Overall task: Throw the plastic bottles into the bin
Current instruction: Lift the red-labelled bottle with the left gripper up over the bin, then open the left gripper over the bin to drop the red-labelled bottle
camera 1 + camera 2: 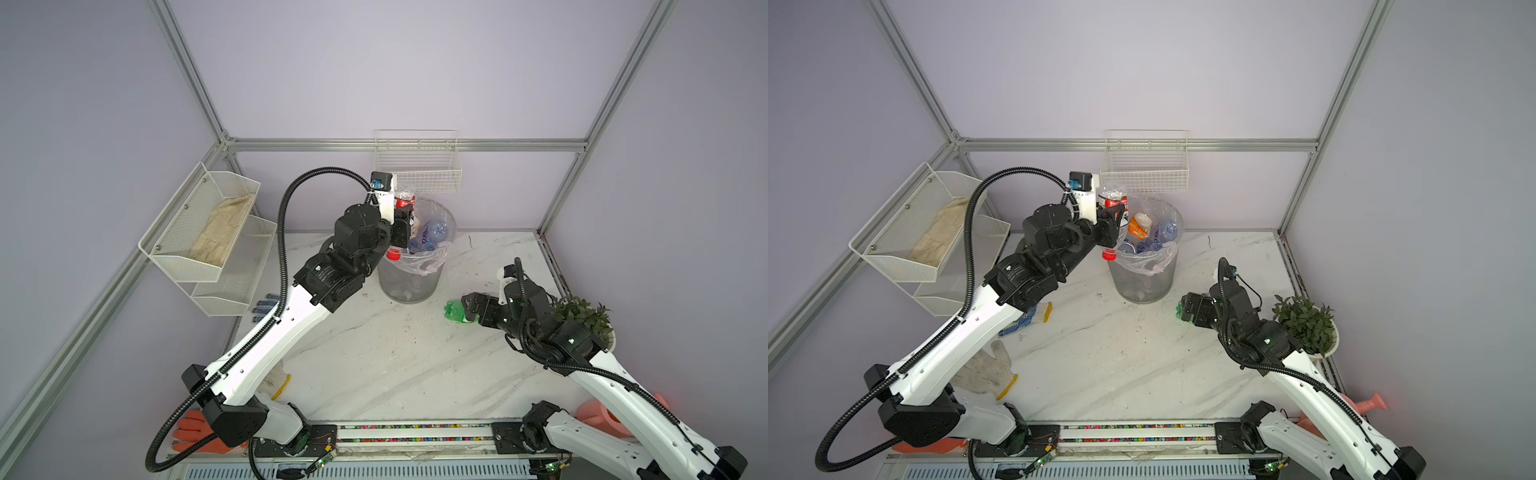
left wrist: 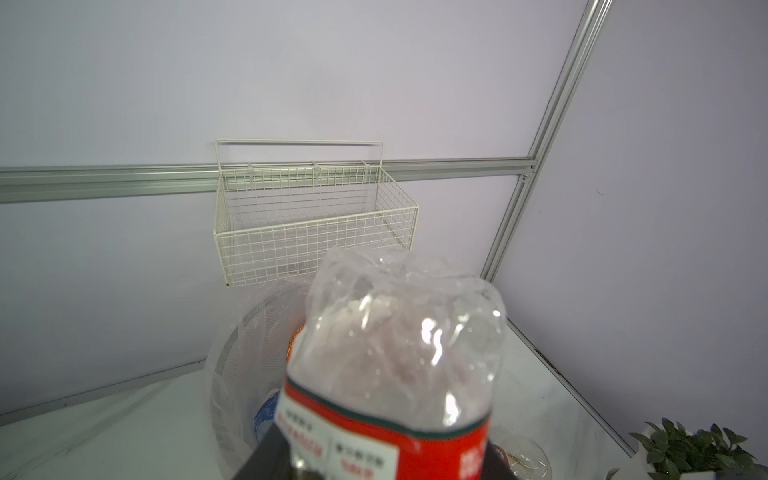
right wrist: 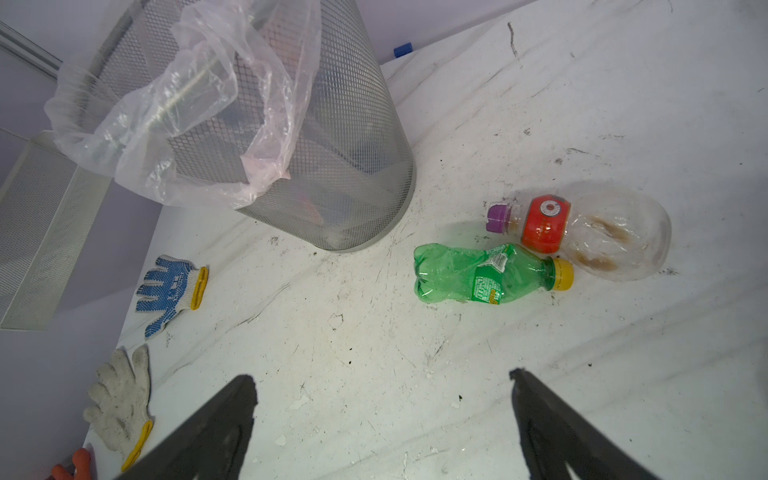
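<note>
My left gripper [image 1: 404,217] is shut on a clear plastic bottle [image 1: 404,198] [image 2: 395,353] with a red label. It holds the bottle base up over the near-left rim of the bin [image 1: 409,286] [image 1: 1142,282], and the red cap [image 1: 393,254] points down. The grey mesh bin has a clear bag over its rim and holds several bottles [image 1: 1165,230]. My right gripper [image 3: 380,376] hangs open and empty over the table. Just beyond it lie a crushed green bottle [image 3: 478,274] [image 1: 455,311] and a clear bottle [image 3: 582,232] with an orange-red label and a purple cap.
A white wire basket [image 1: 417,170] hangs on the back wall above the bin. Tiered mesh baskets [image 1: 199,232] are fixed to the left wall. A potted plant [image 1: 582,316] stands at the right edge, a pink watering can [image 1: 1366,409] lower right. Gloves [image 3: 170,286] [image 3: 120,399] lie at the left.
</note>
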Robot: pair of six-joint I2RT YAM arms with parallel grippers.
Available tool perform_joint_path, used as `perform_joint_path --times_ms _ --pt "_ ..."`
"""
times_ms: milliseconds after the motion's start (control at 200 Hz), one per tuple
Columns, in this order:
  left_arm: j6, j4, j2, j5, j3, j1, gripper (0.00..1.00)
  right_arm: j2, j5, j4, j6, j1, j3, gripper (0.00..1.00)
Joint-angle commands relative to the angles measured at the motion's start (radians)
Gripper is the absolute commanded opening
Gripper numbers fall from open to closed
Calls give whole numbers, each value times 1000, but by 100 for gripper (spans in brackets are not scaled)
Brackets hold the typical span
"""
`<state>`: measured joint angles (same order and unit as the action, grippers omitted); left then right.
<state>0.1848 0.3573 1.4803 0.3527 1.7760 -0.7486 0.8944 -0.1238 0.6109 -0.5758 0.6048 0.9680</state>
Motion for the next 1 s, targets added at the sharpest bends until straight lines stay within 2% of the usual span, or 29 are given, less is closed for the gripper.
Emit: perform_joint_path --times_ms 0,100,200,230,255,320,385,480,590,870,995 --pt "-71 -62 62 -17 153 -3 39 -28 -18 6 -13 -2 -9 97" --pt "-70 -19 163 -54 257 14 40 -36 -16 13 -16 -3 -6 97" --pt "-18 95 294 -116 409 72 43 -46 -6 20 -21 -3 -2 97" --pt "10 147 336 -133 468 96 50 -50 -4 24 -22 -3 1 97" --pt "23 190 372 -149 515 116 60 -53 -2 29 -24 -3 3 97" --pt "75 302 442 -196 642 148 98 -68 -2 43 -24 -2 10 97" --pt "76 359 456 -187 686 149 100 -85 -8 57 -21 -3 14 97" --pt "93 317 377 -153 566 144 100 -106 -25 67 -27 -3 13 97" --pt "124 223 250 -152 357 130 100 -105 -25 63 -37 -3 15 97" --pt "168 35 -30 -58 -119 27 100 -56 -22 59 -55 -2 48 97" --pt "183 4 -144 -40 -266 0 100 -32 -21 58 -91 -4 54 97"
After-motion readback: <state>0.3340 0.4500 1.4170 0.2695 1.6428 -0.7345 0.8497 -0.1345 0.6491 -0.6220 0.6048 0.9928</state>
